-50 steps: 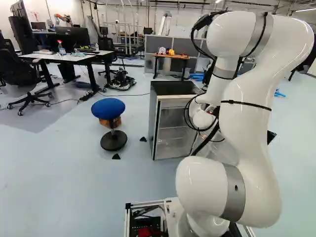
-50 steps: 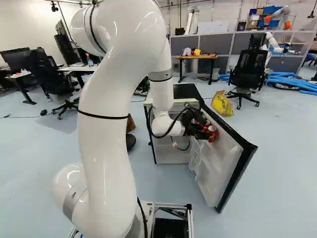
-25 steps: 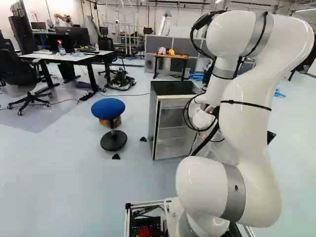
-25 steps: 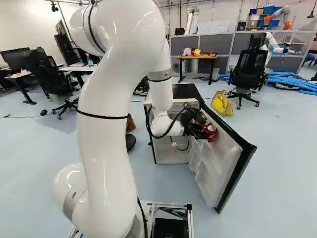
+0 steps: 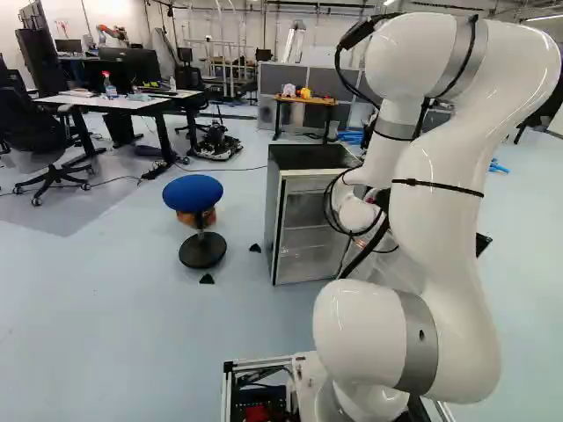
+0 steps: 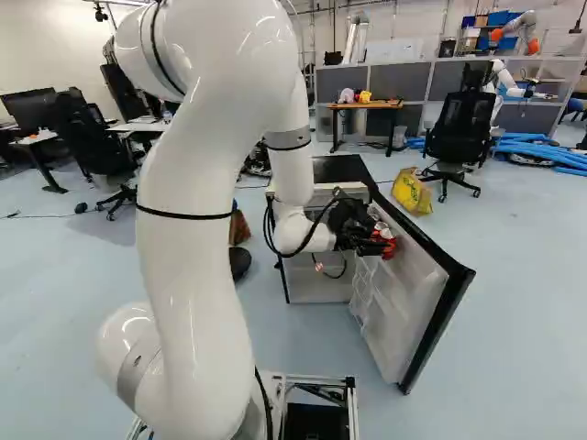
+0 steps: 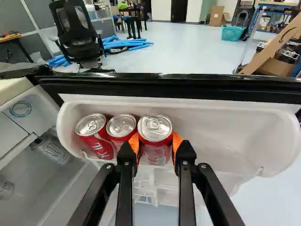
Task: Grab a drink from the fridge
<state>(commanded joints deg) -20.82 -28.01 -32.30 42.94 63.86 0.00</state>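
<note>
Gripping a red drink can (image 7: 155, 128) from two sides, the black gripper (image 7: 155, 144) works over the white shelf (image 7: 225, 122) on the open door (image 6: 436, 316) of the fridge (image 5: 308, 156). Its orange pads (image 7: 133, 143) are drawn in narrow, high on the can, just under the lid. The can stands upright at one end of a row of three; I cannot tell whether its base bears on the shelf floor.

From my remote seat, I judge the lift as the risky part. With contact so near the lid, smooth metal could slide down out of the pads, or the base could swing if I start too sharply. The middle can (image 7: 121, 126) sits just beside the nearer finger, close enough that a sideways pull could knock it into the end can (image 7: 91, 126) and tip both. Going back toward the arm (image 5: 440, 220) too low would catch the can's base on the shelf's lip, twisting it in the grip or dragging the door on its hinge. Squeezing harder to save a slip could dent the wall. A straight rise, well past the lip, looks safest to me before any retreat.
</note>
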